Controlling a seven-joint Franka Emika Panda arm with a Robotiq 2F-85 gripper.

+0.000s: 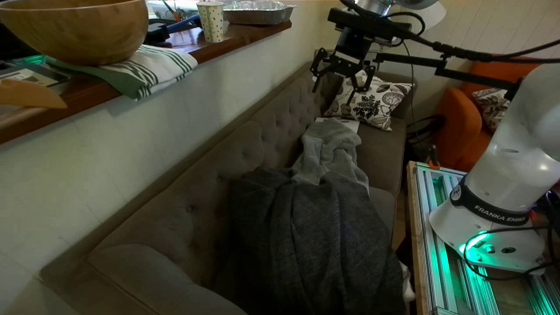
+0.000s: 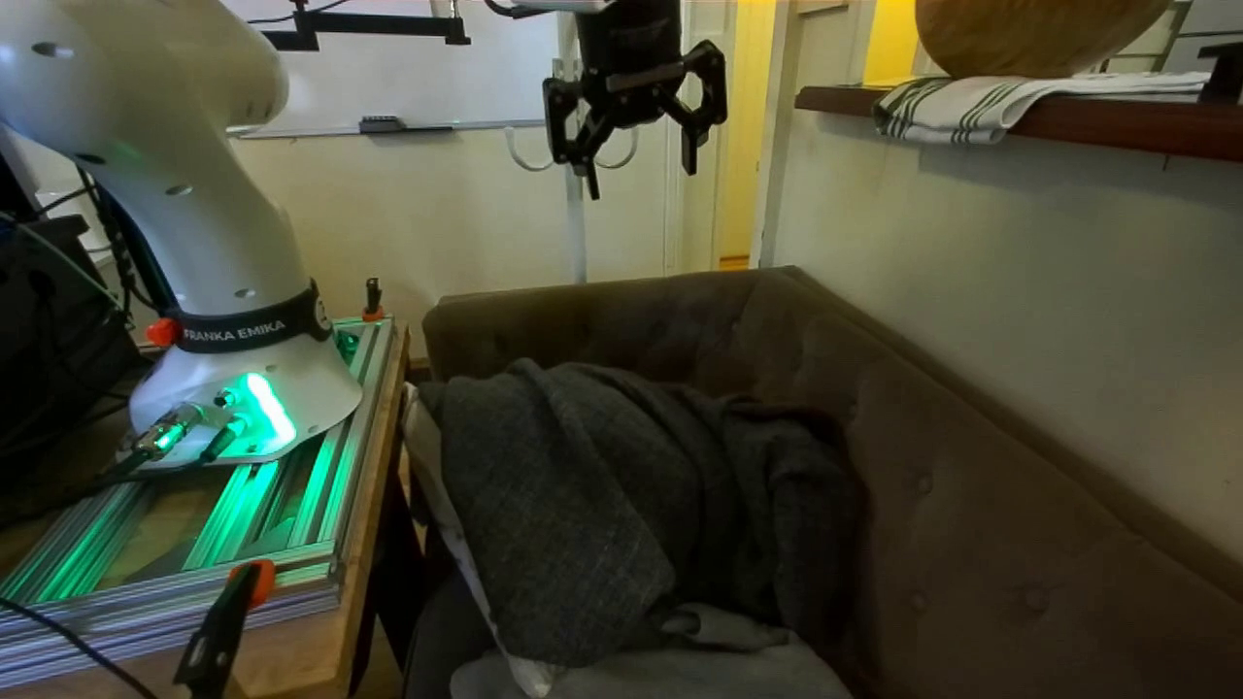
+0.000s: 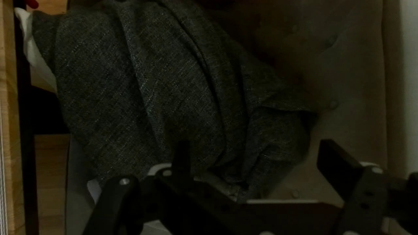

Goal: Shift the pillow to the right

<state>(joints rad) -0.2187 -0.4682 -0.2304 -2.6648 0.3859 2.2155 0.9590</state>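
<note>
Claw (image 3: 254, 147) spread abv dk-gry blanket (image 3: 166, 85); pillow (image 3: 36, 54) peeks out.

A lounge-like room, with tufted sofa (image 1: 175, 223), orange armchair (image 1: 457, 124) and whiteboard (image 2: 398, 83).

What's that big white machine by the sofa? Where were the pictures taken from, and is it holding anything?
That's a robot arm. Its black gripper works a bit like your hand; it's open and holds nothing. Two pictures come from cameras standing outside the robot. The darkest comes from a camera on the arm itself, peering down past the gripper's fingers. On the sofa lie a dark grey blanket, a lighter grey cloth and a leaf-print cushion. What may be the pillow shows only an off-white edge, peeking from under the blanket.
</note>
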